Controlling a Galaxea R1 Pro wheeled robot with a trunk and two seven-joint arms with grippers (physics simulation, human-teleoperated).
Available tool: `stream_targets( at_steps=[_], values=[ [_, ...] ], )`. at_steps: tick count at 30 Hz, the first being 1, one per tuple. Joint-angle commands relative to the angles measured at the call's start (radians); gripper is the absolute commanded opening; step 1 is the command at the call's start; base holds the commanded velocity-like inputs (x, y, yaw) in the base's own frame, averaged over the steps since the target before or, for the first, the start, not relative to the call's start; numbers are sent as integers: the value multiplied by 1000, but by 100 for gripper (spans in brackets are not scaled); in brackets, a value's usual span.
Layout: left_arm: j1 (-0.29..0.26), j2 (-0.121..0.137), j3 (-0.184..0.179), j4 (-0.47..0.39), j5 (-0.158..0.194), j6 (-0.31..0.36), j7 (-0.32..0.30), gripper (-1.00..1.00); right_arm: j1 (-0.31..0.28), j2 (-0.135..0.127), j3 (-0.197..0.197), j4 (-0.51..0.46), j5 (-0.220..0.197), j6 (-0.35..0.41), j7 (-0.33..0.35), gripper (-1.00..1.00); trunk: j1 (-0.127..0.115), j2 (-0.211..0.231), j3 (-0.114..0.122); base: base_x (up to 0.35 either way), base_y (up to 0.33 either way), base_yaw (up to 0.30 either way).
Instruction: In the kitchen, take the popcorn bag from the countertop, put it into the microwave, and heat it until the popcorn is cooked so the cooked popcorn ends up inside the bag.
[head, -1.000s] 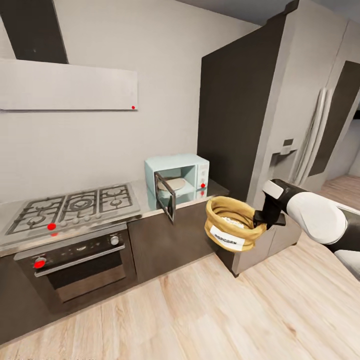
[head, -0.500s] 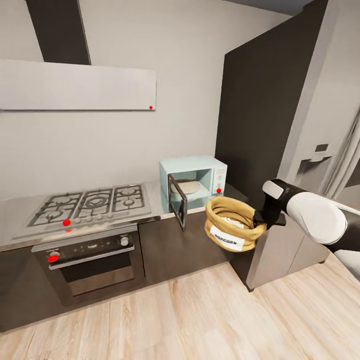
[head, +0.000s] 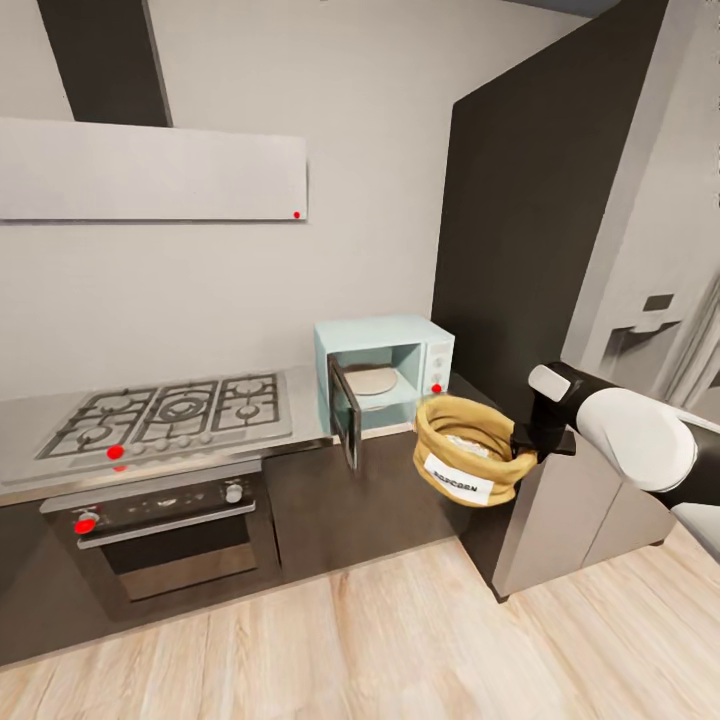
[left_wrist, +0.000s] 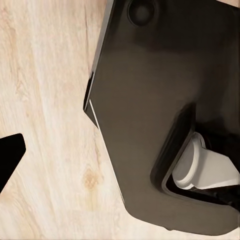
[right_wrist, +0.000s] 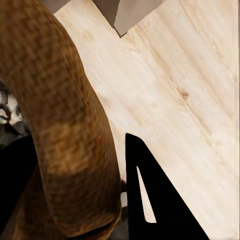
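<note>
My right gripper (head: 522, 440) is shut on the rolled rim of the tan popcorn bag (head: 465, 465) and holds it in the air, in front of the counter's right end. Its white label faces forward, and pale grains of popcorn (head: 462, 444) show in its mouth. The mint microwave (head: 400, 345) stands on the grey countertop (head: 305, 405), up and to the left of the bag. Its door (head: 345, 412) is swung open and a round plate lies inside. In the right wrist view the bag's rim (right_wrist: 65, 115) runs beside a dark finger (right_wrist: 150, 200). In the left wrist view one dark fingertip (left_wrist: 10, 156) hangs over the wooden floor.
A gas hob (head: 170, 410) and a dark built-in oven (head: 165, 535) sit left of the microwave, under a white range hood (head: 150, 170). A tall dark panel (head: 520, 220) and a grey fridge (head: 660, 260) stand on the right. The robot's dark base (left_wrist: 165, 110) is over the floor.
The whole picture has shifted with the camera, so the microwave and hob sit differently in the view. The bag stays in my right gripper at the same spot relative to the arm.
</note>
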Motion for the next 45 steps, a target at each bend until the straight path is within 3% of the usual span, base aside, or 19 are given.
stream_targets(
  at_steps=[1, 8, 17, 35, 41, 44, 45],
  values=[
    [0, 0, 2, -1, 1, 1, 0, 100, 4, -2, -9, 2, -11, 0, -12, -100, 1, -2, -2, 0, 0, 0],
    [0, -1, 2, -1, 1, 2, 0, 100, 28, -9, 4, 2, -11, 18, 10, -100, 1, -2, -2, 0, 0, 6],
    [0, -1, 2, -1, 1, 2, 0, 100, 28, -9, 5, 2, -11, 18, 10, -100, 1, -2, -2, 178, -35, 228],
    [0, -2, 2, -1, 1, 2, 1, 100, 30, -8, 5, 2, -11, 18, 8, -100, 1, -2, -2, 185, -280, 40],
    [0, -2, 2, -1, 1, 2, 1, 100, 35, 14, 4, 2, -12, -13, -11, -100, 1, -2, -2, 20, -47, 0],
    [0, -2, 2, -1, 1, 2, 0, 100, 36, 43, -8, 2, -13, -81, -88, -100, 1, -2, -2, 1, -1, 0],
    [0, -2, 2, -1, 1, 2, 1, 100, 36, 52, -33, 2, -13, -112, -124, -100, 1, -2, -2, 0, 0, 0]
  ],
)
